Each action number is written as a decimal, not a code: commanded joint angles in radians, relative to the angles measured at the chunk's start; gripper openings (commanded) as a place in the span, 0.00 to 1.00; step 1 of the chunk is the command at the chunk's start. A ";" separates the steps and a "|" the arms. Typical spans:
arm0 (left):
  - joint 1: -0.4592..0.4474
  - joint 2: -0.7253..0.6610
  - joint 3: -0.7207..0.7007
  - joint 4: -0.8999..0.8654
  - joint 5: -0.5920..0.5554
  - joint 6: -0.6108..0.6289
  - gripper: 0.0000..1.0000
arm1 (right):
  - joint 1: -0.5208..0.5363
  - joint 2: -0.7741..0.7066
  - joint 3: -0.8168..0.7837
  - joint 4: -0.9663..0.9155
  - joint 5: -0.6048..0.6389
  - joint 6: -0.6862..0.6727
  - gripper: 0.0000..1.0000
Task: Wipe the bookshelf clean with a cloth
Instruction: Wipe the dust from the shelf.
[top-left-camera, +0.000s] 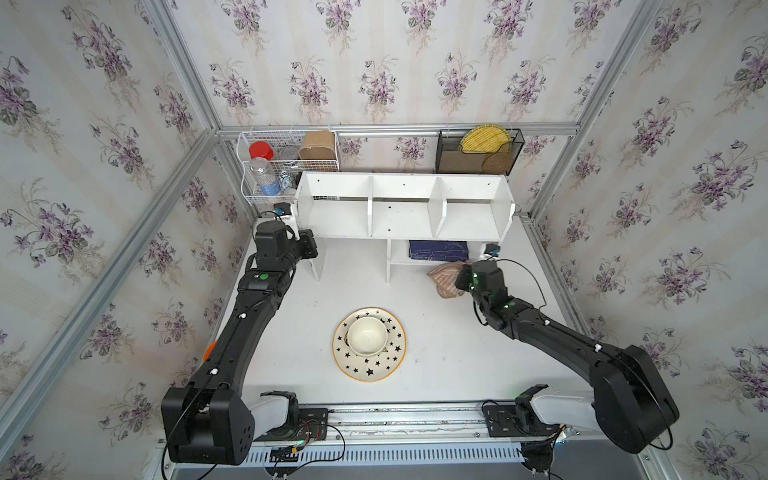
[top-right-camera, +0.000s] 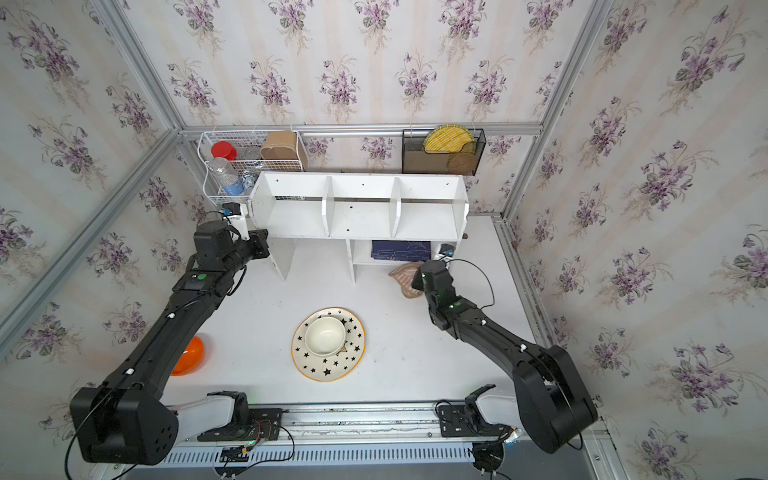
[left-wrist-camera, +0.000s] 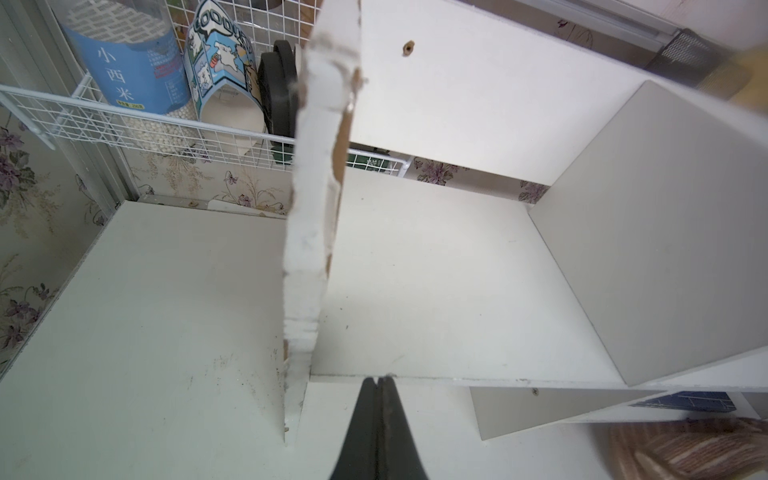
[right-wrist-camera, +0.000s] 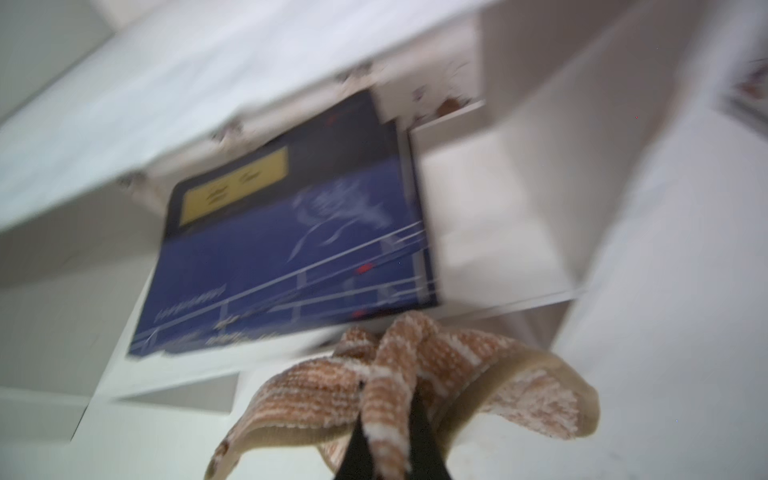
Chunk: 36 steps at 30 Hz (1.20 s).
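Cloth (top-left-camera: 444, 276), seen in both top views, lay bunched just in front of the small lower shelf at the right end of the bookshelf (top-left-camera: 405, 185), near the dark blue book (top-left-camera: 438, 249). Whether it cleared the table could not be told.

Left wrist view: the left gripper (left-wrist-camera: 379, 380) was closed and empty, its tips meeting at the front edge of the left compartment's floor. A jar label (left-wrist-camera: 129, 70) in the wire basket (left-wrist-camera: 124, 118) read "小西米". The lettering on the cartoon carton (left-wrist-camera: 220, 70) beside it was only partly legible.

Right wrist view: the right gripper (right-wrist-camera: 388, 440) was clamped on a central fold of the cloth, with both ends drooping. The fabric was judged light, soft and limp, and a hold at the bunched middle should present a pad to the boards. The book's writing was blurred and unreadable.
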 joint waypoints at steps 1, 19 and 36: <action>0.000 -0.007 0.001 0.019 0.004 0.016 0.00 | -0.011 -0.013 0.001 -0.007 -0.069 -0.013 0.00; -0.013 -0.010 -0.001 0.017 0.000 0.035 0.00 | 0.464 0.283 0.430 0.045 0.112 -0.161 0.00; -0.018 -0.108 0.024 -0.157 -0.220 -0.035 0.65 | 0.552 0.283 0.373 0.075 0.088 -0.122 0.00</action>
